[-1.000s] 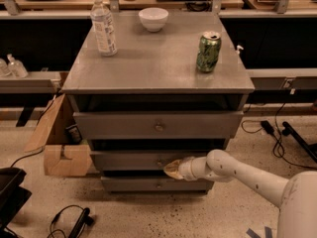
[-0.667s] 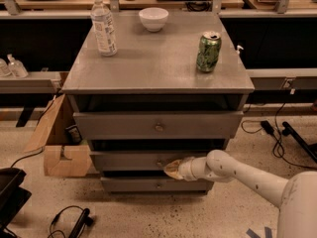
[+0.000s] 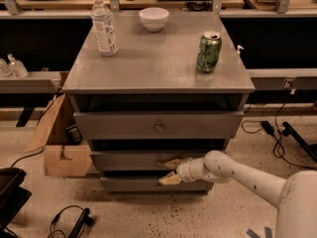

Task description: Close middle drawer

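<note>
The middle drawer is the grey front of medium width, between the wide top drawer and the narrow bottom drawer. It stands out only slightly from the cabinet, with a dark gap above it. My gripper reaches in from the lower right on a white arm and is against the right-middle of the middle drawer's front. Its tan fingers are spread open, one on the drawer front and one lower, over the bottom drawer. The knob shows just left of the upper finger's tip.
On the cabinet top stand a water bottle, a white bowl and a green can. A cardboard box sits on the floor at the left. Cables lie on the floor at right and lower left.
</note>
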Controlling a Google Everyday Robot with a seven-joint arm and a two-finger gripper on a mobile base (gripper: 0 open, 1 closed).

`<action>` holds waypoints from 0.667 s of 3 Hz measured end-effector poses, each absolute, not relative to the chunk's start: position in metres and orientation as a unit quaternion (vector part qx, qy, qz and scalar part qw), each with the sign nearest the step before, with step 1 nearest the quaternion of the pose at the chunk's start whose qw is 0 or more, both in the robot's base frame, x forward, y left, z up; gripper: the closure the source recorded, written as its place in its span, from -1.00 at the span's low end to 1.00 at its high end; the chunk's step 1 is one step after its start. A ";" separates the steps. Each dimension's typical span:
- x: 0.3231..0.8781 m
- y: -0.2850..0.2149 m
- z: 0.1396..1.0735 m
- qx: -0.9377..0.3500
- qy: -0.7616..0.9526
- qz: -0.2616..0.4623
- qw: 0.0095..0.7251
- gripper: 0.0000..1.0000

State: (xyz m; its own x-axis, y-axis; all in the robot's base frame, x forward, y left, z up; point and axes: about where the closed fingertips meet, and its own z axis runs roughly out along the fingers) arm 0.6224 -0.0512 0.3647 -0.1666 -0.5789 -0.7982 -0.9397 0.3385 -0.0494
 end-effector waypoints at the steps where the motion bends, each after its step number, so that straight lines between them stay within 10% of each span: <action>1: 0.618 -0.045 0.369 -0.551 0.718 0.217 0.366 0.06; 2: 0.603 -0.063 0.385 -0.559 0.730 0.184 0.347 0.52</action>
State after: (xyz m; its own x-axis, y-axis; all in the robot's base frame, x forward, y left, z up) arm 0.6031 -0.0633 0.3845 -0.1343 -0.6888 -0.7124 -0.9442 0.3070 -0.1189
